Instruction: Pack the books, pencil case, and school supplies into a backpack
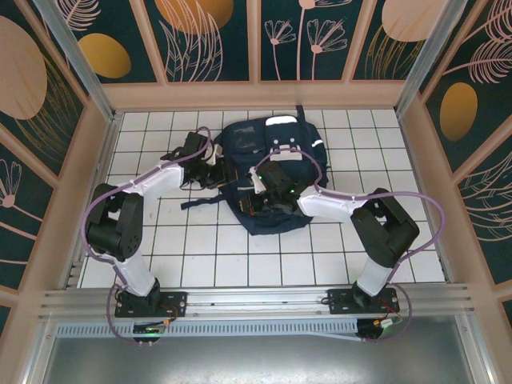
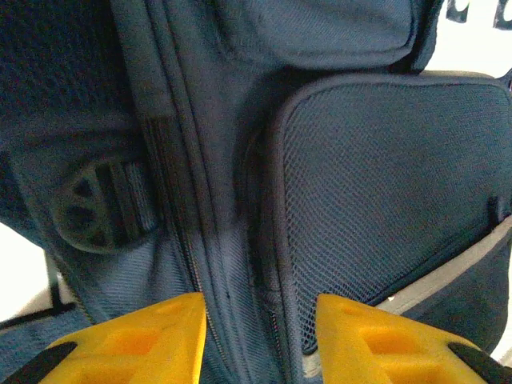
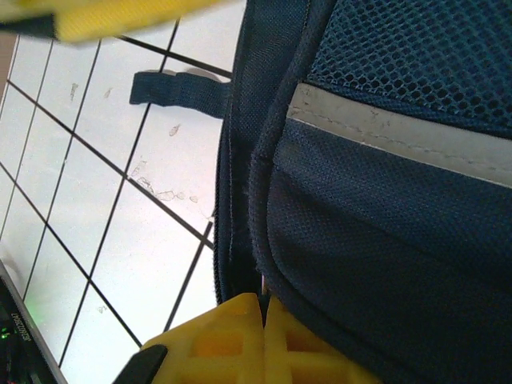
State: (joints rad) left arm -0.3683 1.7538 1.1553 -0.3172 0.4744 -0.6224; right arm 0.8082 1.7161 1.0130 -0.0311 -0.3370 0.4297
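Navy backpack (image 1: 244, 148), contents hidden; left hand (image 2: 258, 316) apart, right hand (image 3: 264, 308) together, perhaps on zip.

Overhead, we see the right arm (image 1: 332, 204) hiding the near middle of the backpack (image 1: 248, 140), and the left gripper (image 1: 218, 170) too small to read. In both wrist views we find backpack and yellow fingers (image 2: 136, 344) cropped by the edges; a yellow blur (image 3: 112, 16) crosses one corner.

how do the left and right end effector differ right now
The left end effector has its yellow fingers apart, a zipper seam of the backpack between them; the right end effector has its fingers pressed together. The left is at the backpack's left side, the right at its near middle. Both sit close against the navy fabric.
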